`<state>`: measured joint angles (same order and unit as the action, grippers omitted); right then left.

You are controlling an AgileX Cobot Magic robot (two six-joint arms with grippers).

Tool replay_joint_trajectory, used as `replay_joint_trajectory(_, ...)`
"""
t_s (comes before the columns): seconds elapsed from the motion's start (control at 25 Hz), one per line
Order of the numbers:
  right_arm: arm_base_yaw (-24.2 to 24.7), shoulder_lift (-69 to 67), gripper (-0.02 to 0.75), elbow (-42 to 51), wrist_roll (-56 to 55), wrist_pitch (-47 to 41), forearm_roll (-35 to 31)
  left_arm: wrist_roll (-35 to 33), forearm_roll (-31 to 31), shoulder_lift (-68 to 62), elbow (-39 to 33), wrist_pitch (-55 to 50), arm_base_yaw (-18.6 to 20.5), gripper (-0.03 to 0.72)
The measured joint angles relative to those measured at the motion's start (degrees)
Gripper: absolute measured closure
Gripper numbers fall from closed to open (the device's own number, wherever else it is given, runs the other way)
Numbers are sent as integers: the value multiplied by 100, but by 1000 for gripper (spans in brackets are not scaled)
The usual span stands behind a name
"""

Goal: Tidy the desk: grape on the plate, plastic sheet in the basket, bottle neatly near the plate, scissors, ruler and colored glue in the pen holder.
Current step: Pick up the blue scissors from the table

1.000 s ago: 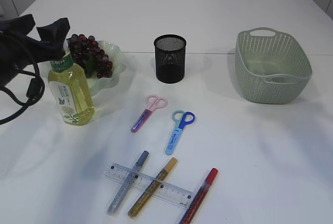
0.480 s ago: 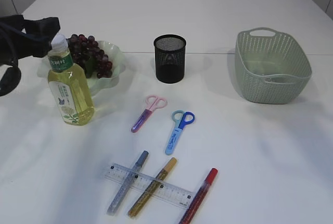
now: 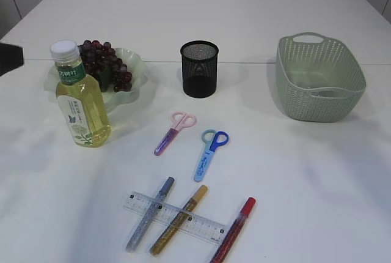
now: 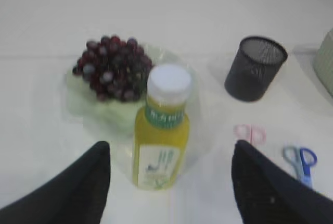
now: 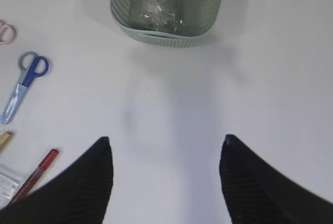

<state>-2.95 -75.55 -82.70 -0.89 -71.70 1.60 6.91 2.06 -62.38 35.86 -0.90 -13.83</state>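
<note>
bottle (image 4: 161,130) upright beside plate (image 4: 119,114), clear of spread left gripper (image 4: 169,182), right gripper (image 5: 165,182) spread, seemingly empty

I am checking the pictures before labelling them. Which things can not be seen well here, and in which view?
- Bottle label: print too small in the exterior view, blurred in the left wrist view.
- Red glue pen: lower end cut off by the bottom edge of the exterior view.
- Plastic sheet: shows only in the right wrist view; the basket wall hides it in the exterior view.
- Ruler markings: too small, partly covered by two glue pens.
</note>
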Motion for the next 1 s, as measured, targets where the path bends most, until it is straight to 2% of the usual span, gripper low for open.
replay_joint_trajectory(0.28, 0, 0, 235, 0, -11, 0, -537, 21, 295, 949, 660, -3351, 0, 216)
replay_joint_trajectory(0.56, 0, 0, 235, 27, -11, 0, -1439, 25, 284, 1085, 1335, -5601, 0, 244)
replay_joint_trajectory(0.72, -58, 0, 235, 339, -27, 0, -1951, 25, 231, 1085, 1382, -6283, 0, 245)
replay_joint_trajectory(0.88, -608, 0, 235, 935, -484, 159, -1955, 34, 210, 1085, 1382, -6599, 0, 245)
replay_joint_trajectory(1.0, -1316, 0, 235, 1211, -1245, 602, -1503, 34, 210, 1085, 1382, -6662, 0, 245)
